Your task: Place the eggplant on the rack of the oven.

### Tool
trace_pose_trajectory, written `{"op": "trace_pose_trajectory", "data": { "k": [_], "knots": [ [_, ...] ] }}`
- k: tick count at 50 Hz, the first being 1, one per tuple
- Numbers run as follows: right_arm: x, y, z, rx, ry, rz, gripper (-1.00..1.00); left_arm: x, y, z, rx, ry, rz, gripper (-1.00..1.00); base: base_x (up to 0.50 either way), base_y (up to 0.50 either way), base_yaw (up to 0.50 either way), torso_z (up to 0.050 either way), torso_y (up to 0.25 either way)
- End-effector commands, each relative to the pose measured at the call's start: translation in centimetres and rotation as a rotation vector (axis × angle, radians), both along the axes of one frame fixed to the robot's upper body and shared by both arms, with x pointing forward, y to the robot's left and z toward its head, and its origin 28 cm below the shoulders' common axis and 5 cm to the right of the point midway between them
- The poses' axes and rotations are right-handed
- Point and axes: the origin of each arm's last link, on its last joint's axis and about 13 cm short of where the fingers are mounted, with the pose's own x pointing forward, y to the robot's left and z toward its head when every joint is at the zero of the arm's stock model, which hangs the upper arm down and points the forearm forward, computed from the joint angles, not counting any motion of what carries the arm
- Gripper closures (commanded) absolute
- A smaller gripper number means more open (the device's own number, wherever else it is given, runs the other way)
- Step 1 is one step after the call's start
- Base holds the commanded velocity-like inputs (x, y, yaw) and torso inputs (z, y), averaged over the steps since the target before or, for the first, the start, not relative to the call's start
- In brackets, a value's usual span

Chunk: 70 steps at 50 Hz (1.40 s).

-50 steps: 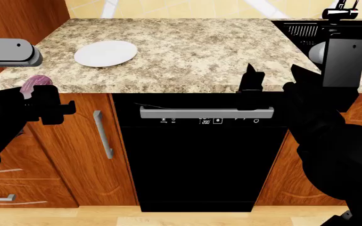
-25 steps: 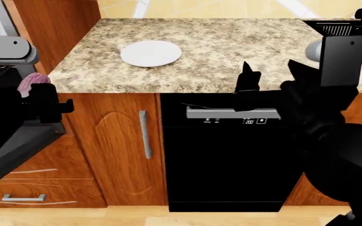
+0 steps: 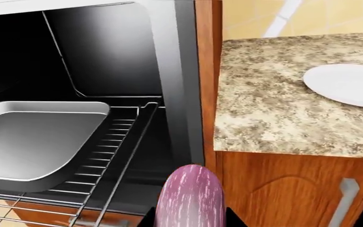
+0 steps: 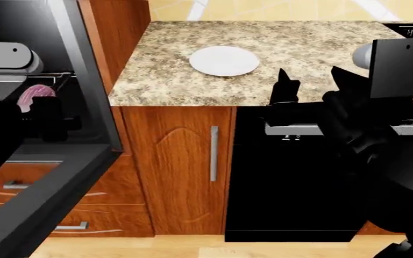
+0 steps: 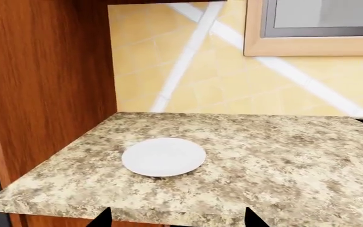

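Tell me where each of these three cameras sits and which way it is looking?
Head view: atop the robot, looking down past both arms; left gripper holds the eggplant.
Left wrist view: on the left arm, facing the oven, rack, tray.
Right wrist view: on the right arm, facing the counter.
All three share the white plate.

An open oven (image 4: 84,80) stands at the left, its door (image 4: 41,199) dropped forward. Inside, a tray (image 3: 30,142) sits on a rack (image 3: 115,151). In front of the opening, the left gripper (image 4: 41,115) holds an eggplant (image 4: 34,97), outside the cavity. Right of the oven runs a counter (image 4: 321,59) with a plate (image 4: 225,60) on it. Below the counter are a cabinet door (image 4: 178,166) and, to its right, a dishwasher (image 4: 292,183). The right gripper (image 4: 314,88) hangs before the counter's front edge.
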Motion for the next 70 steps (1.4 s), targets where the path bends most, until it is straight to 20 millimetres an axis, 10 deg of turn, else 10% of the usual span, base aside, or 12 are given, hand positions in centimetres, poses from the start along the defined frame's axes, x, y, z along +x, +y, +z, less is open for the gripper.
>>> {"op": "trace_pose_trajectory", "data": {
  "k": [1,70],
  "knots": [
    [0.0,0.0,0.0,0.001,0.000,0.000,-1.00,0.1,0.0,0.1,-0.002,-0.001,0.004,1.00,0.00,0.50,0.00,0.000,0.000],
    [-0.3,-0.3,0.0,0.063,0.018,-0.007,-1.00,0.9,-0.3,0.1,0.019,0.033,-0.016,1.00,0.02,0.36,0.00,0.000,0.000]
  ]
}}
